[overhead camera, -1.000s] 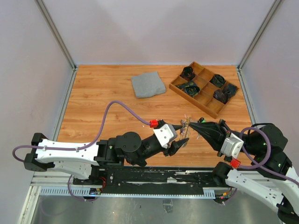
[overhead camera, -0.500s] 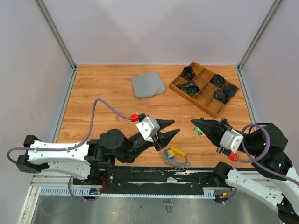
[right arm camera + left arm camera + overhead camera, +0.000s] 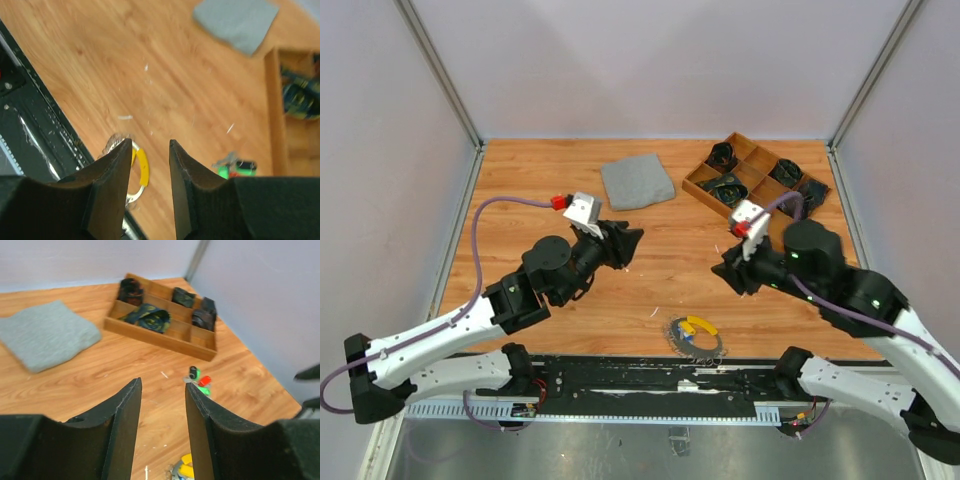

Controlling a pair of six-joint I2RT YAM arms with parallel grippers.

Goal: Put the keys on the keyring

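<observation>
Looking down from above, we see the keyring lying on the bench near its front edge, a yellow key on it. The left end effector and the right end effector are well apart from it. A grey cloth and a wooden tray sit farther back.

From the left wrist, we find the fingers spread with nothing between them, and green and red keys loose on the wood ahead.

From the right wrist, the fingers stand parted and empty. The keyring lies below them, a green key to its right.
</observation>
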